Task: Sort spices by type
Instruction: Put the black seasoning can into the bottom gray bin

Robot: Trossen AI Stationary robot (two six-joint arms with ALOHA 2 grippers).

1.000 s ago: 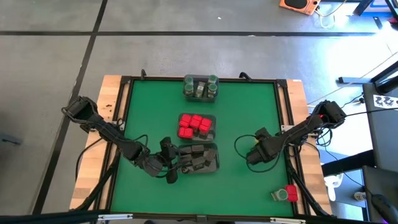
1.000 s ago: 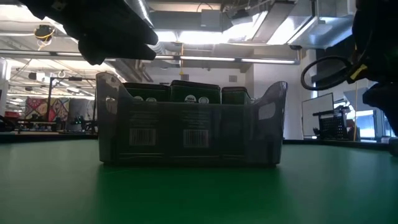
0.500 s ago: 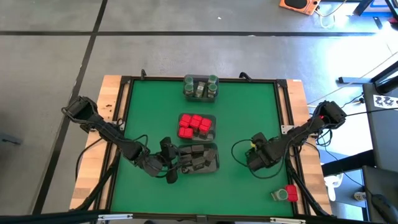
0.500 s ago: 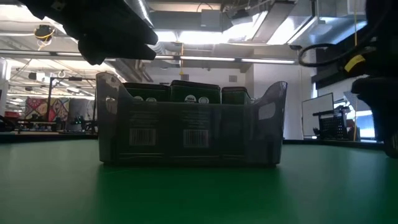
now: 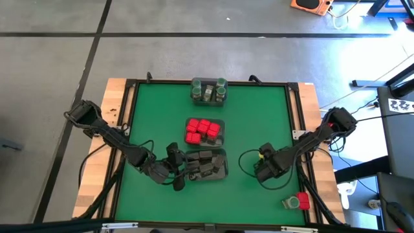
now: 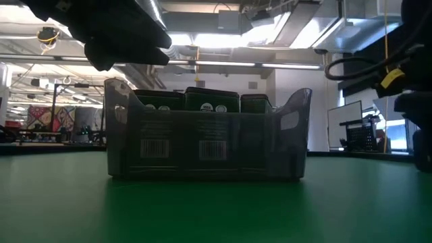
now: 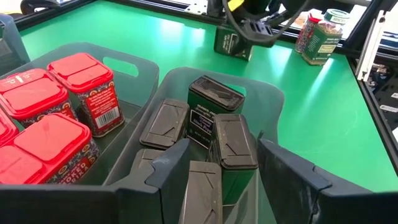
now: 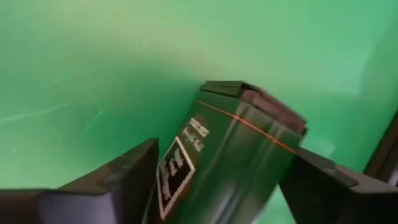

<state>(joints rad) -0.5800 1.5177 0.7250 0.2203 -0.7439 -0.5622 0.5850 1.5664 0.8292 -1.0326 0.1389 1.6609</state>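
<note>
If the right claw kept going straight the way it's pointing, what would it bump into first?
Most likely the dark rectangular tin standing on the green mat: it sits right between the right gripper's open fingers, close ahead. Whether it already touches them I can't tell.

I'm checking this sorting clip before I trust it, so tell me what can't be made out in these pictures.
- High view: the right gripper covers the dark tin; whether the jaws touch it is unclear even in the blurred right wrist view.
- High view: items near the table corner are too small to name.
- Low view: the clear tray wall hides how many tins sit inside.
- Left wrist view: red tins are cut off by the edge.
</note>
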